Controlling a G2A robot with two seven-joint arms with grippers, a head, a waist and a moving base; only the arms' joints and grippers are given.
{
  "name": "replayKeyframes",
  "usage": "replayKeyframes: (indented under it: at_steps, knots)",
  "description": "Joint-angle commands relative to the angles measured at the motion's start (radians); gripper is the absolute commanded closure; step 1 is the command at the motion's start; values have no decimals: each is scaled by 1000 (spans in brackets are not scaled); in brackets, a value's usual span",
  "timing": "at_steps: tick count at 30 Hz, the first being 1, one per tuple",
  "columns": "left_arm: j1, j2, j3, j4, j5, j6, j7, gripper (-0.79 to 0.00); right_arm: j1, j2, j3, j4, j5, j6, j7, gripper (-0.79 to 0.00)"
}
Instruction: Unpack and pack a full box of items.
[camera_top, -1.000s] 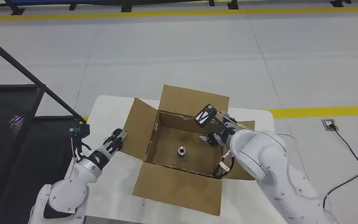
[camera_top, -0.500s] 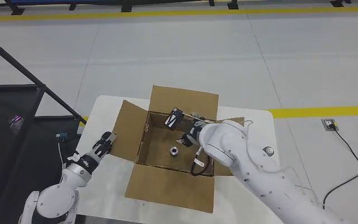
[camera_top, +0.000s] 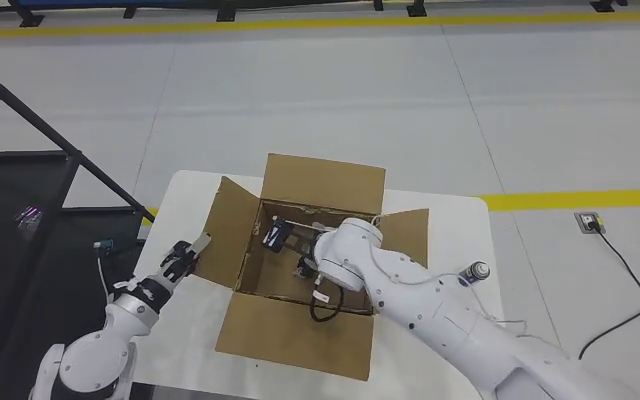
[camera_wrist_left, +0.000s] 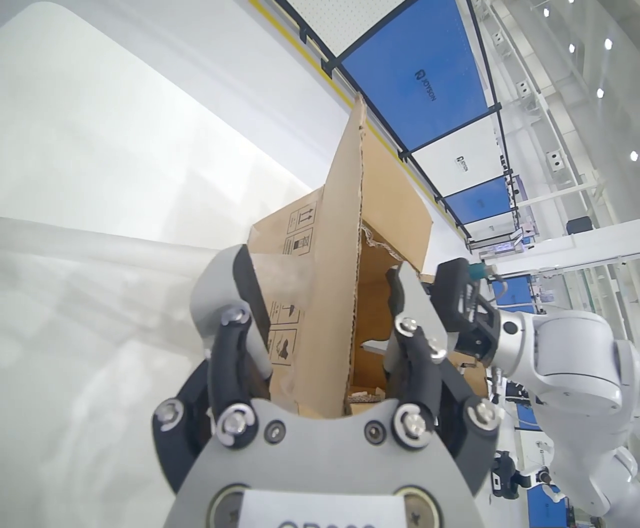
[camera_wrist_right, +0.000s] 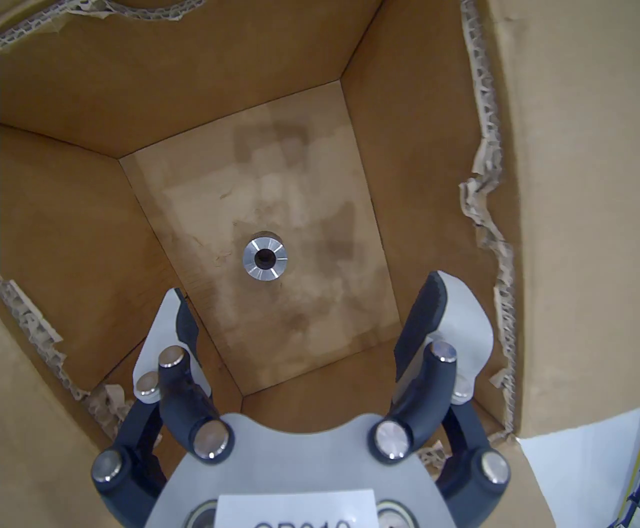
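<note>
One cardboard box (camera_top: 325, 182) stands on the white table (camera_top: 450, 225), all four flaps folded outward. Box contents: one item, a short metal cylinder (camera_wrist_right: 265, 259) with a dark central bore, upright near the middle of the box floor. Outside the box: one small dark-topped cylinder (camera_top: 473, 271) upright on the table, near the flap on the robot's right and apart from it. The right gripper (camera_wrist_right: 307, 295) is inside the box opening above the floor, directly over bare cardboard just beside the metal cylinder, its fingers spread wide and holding nothing. The left gripper (camera_wrist_left: 327, 310) is at the side flap (camera_wrist_left: 345, 240) on the robot's left, with one finger on each side of the flap's edge and the fingers parted, not clamped.
</note>
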Motion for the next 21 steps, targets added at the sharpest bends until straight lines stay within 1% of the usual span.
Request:
replayKeyframes:
  at_steps: [1,5,8,11,12,13,14,15,17,18,19,21]
  knots:
    - [7,0,-5,-7,-10,1,14,-785,15,-28,-23,73,17,4,-13,-785]
    - [23,1,-16,-25,-30,2,45,-785,35,-91,-61,225,76,-22,-54,-785]
    - [35,1,-23,-36,-44,2,59,-785,44,-127,-79,311,98,-35,-76,-785]
    - [45,2,-30,-46,-55,-2,68,-785,52,-165,-96,402,104,-16,-94,-785]
    - [47,2,-31,-48,-57,-3,71,-785,51,-176,-95,428,122,-27,-105,-702]
    - [50,3,-32,-49,-59,-4,74,-785,55,-187,-95,457,134,-39,-110,-514]
    - [52,3,-33,-50,-60,-5,75,-785,58,-197,-95,482,141,-46,-119,-403]
    - [53,3,-33,-51,-61,-4,77,-785,61,-206,-97,504,147,-56,-127,-388]
    - [55,4,-34,-52,-60,-6,81,-785,65,-223,-95,547,160,-68,-145,-385]
    - [57,5,-33,-53,-62,-10,79,-785,67,-231,-94,566,165,-75,-156,-320]
    - [59,5,-33,-53,-64,-13,77,-785,69,-238,-94,587,167,-75,-166,-283]
    - [63,6,-35,-54,-66,-16,77,-785,71,-252,-92,623,174,-83,-183,-289]
